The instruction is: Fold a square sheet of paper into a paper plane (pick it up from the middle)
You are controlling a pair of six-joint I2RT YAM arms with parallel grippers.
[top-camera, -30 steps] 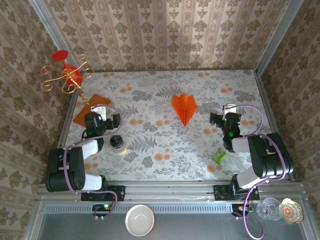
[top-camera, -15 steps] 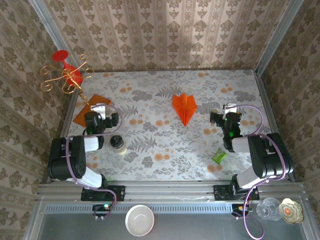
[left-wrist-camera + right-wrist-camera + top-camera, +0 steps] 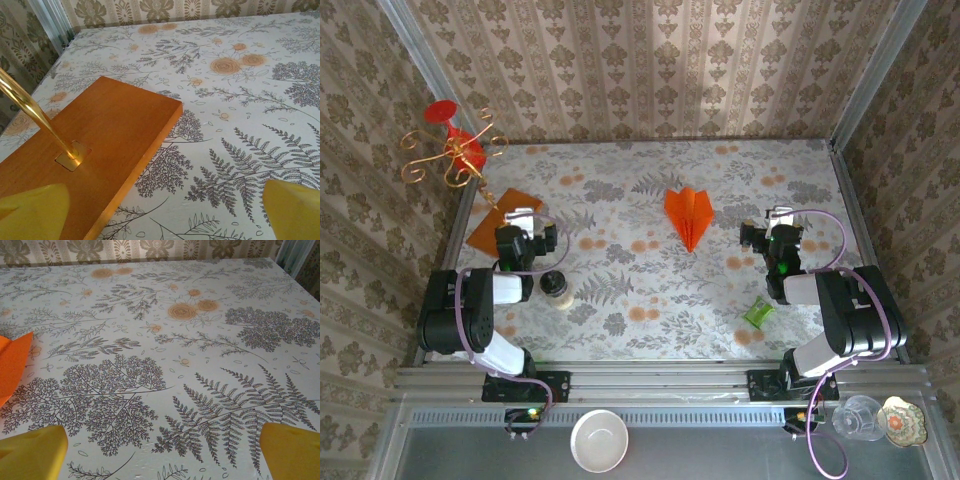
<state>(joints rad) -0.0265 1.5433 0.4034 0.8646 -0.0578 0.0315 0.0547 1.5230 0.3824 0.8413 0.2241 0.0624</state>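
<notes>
Floral-patterned tabletop [image 3: 620, 300] spreads between papered walls, and the paper plane [image 3: 688, 217] lies flat on it, between the two arms. It looks fully folded: a pointed nose, a centre crease and two wings.

The right fingers [image 3: 35, 452] stand wide apart with nothing between them. From them the plane lies to the left and roughly level with their tips, and a corner of one orange wing [image 3: 12, 365] shows at the left edge of the right wrist view.

The left fingers [image 3: 32, 212] are also spread and hold nothing. They point over the wooden base [image 3: 95, 150] of a gold stand [image 3: 35, 117], and the plane is well apart from them on their right.

The right arm is clearly the nearer one. The plane's long axis runs in much the same direction as both pairs of fingers point, with the nose turned back toward the arm bases and the wide tail away.

If the plane needs another touch, I judge the right fingers would have to swing left across bare tabletop. They would then meet a wing edge side-on, not the nose. The folding itself appears finished.
</notes>
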